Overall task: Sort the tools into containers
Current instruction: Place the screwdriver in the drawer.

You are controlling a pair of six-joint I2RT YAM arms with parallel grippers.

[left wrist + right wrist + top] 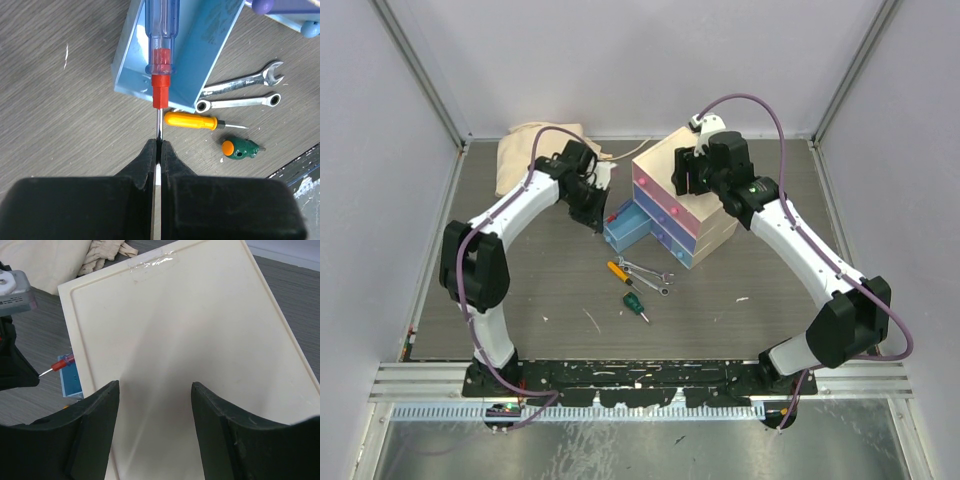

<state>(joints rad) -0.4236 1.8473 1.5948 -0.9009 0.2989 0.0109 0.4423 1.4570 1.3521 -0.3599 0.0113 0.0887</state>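
Left gripper (159, 146) is clamped tight on the metal shaft of a clear-handled screwdriver (161, 45). The handle pokes straight out ahead of the fingers, over the open light-blue drawer (202, 60). Ahead and to the right of that gripper, the orange screwdriver (190, 120), green stubby screwdriver (240, 149) and spanners (240, 82) are lying on the table. Right gripper (155, 387) hangs with its jaws apart and nothing in them, just above the cream chest (200, 330) top.

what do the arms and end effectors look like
The left arm and right arm have white links with black joint housings and black bases. A purple cable loops along each. The left end effector and right end effector each have two matte black fingers, broad at the root and narrowing to the tip.
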